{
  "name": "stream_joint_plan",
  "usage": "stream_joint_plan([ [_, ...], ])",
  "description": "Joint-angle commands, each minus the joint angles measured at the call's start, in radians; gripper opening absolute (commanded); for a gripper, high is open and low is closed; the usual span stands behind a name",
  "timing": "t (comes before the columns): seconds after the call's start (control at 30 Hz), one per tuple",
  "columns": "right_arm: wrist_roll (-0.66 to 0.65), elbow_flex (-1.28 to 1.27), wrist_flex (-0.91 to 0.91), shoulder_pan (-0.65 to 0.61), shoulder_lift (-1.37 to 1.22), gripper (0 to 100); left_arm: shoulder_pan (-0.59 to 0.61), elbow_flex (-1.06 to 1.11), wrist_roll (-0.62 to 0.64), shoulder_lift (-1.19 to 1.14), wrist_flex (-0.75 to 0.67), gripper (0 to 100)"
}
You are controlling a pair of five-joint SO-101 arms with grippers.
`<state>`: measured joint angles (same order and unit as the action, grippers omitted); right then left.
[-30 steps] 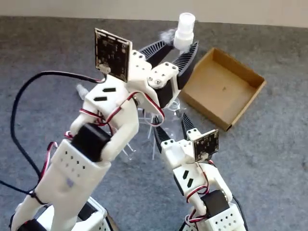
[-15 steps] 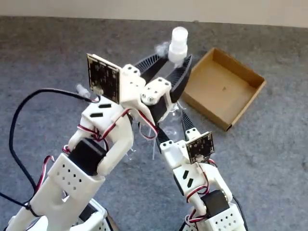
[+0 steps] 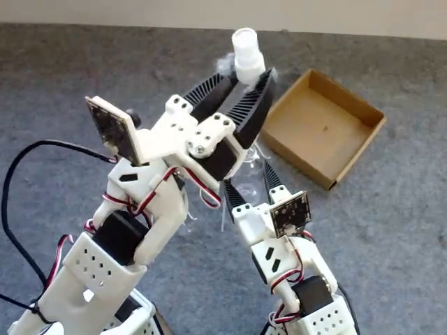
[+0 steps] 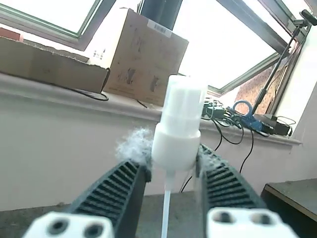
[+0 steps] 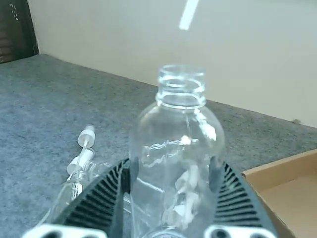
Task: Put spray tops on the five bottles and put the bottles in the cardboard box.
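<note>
My left gripper [image 3: 241, 87] is raised high and shut on a white spray top [image 3: 248, 54], whose head [image 4: 181, 124] stands up between the black fingers with its thin dip tube [image 4: 165, 210] hanging down. My right gripper [image 3: 253, 183] is shut on a clear open-necked bottle [image 5: 176, 168], held upright. The tip of the dip tube [image 5: 187, 14] hangs above the bottle's mouth [image 5: 181, 78]. The cardboard box [image 3: 323, 129] lies open at the right of the arms.
Another clear bottle with a spray top [image 5: 81, 156] lies on the grey carpet beside the held bottle. The box [image 5: 287, 193] sits close to the right gripper. Black cable [image 3: 21, 181] loops at the left of the left arm.
The left arm has swung leftward with the spray top, bringing it from near the box toward a spot over the right gripper. The right arm has kept still.
</note>
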<state>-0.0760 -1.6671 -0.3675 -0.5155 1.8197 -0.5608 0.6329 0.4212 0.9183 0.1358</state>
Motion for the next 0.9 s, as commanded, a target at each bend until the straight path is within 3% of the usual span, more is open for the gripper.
stream_joint_plan([
  [0.0, -0.011, -0.048, 0.001, -0.007, 0.018, 12.4, 0.025, -0.008, -0.006, 0.024, -0.037, 8],
  [0.87, -0.009, -0.05, -0.001, -0.004, 0.018, 12.4, 0.033, 0.326, -0.008, 0.036, -0.035, 8],
])
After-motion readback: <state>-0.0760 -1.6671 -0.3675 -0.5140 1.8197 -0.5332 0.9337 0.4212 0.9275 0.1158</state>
